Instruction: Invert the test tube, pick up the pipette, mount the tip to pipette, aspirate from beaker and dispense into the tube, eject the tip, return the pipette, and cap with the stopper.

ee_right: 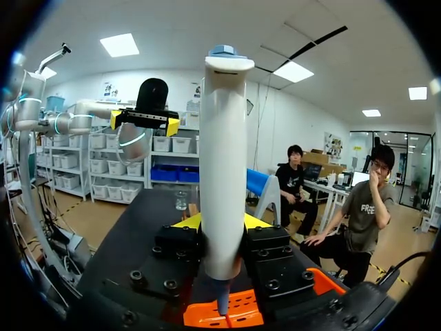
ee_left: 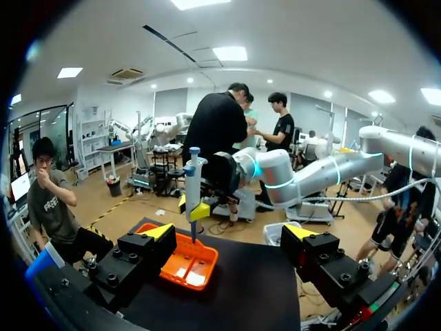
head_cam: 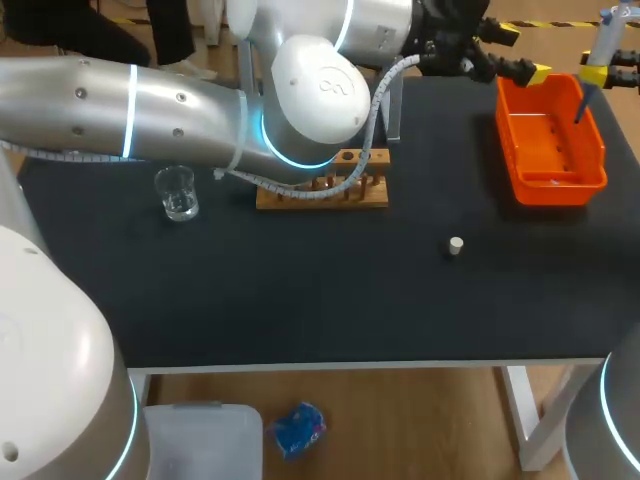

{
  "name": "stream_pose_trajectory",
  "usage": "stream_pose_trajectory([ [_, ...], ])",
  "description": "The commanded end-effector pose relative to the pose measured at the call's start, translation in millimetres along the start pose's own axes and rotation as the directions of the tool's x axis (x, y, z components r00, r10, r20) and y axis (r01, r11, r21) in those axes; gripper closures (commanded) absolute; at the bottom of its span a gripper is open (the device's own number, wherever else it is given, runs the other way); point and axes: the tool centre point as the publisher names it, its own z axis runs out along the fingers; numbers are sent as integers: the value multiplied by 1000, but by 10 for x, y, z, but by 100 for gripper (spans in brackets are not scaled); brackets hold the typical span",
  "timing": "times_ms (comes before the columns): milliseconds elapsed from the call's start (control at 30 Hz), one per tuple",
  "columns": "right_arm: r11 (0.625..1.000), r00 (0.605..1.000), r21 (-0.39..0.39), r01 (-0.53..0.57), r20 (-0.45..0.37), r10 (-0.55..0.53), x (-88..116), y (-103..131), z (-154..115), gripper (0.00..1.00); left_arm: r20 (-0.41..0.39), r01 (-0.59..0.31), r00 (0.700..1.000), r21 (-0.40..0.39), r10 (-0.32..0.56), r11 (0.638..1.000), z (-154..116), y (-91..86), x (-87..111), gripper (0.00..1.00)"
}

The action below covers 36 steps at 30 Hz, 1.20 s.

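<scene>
sitting near the table's left edge, beaker [head_cam: 178, 193]; wooden rack [head_cam: 322, 190] mid-table; stopper [head_cam: 456, 246] rightward. left claw [ee_left: 229, 234] gapes wide, empty, beside the far-right-corner orange tray [head_cam: 520, 160]. right claw [ee_right: 220, 222] clamps the upright pipette [ee_right: 222, 158] over that tray.

The head view looks steeply down from above and behind the robot, over the whole desk [head_cam: 300, 300]. The left wrist view, high at the desk's far side, faces right between the left fingers [ee_left: 141, 256] toward the orange bin [ee_left: 180, 267] and pipette [ee_left: 193, 181]. The right wrist view sits tight behind that pipette and faces left along the desk. All three share the bin.
</scene>
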Motion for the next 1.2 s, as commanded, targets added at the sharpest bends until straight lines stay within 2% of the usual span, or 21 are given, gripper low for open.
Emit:
stream_pose_trajectory([
  [33,1000,1000,4,0,0,0,4,12,-2,100,-4,0,1000,-2,0,1000,-2,-6,-4,0],
  [467,1000,1000,4,0,0,0,4,12,-2,100,-4,0,1000,-2,0,1000,-2,-6,-4,0],
  [600,999,1000,-36,-4,-25,3,432,72,-237,100,-4,0,1000,-2,0,1000,-2,-6,-4,0],
  [733,997,999,-73,-1,-32,-2,699,141,-402,100,-4,0,1000,-2,0,1000,-2,-6,-4,0],
  [767,995,1000,-98,-10,-27,7,745,163,-438,100,-4,0,1000,-2,0,1000,-2,-6,-4,0],
  [900,993,999,-120,-16,-48,10,889,224,-488,100,-4,0,1000,-2,0,1000,-2,-6,-4,0],
  [1100,993,997,-117,-18,-77,9,1076,259,-446,100,-4,0,1000,-2,0,1000,-2,-6,-4,0],
  [1200,993,996,-114,-21,-92,10,1154,262,-396,100,-12,-11,1000,6,11,1000,-53,84,40,0],
])
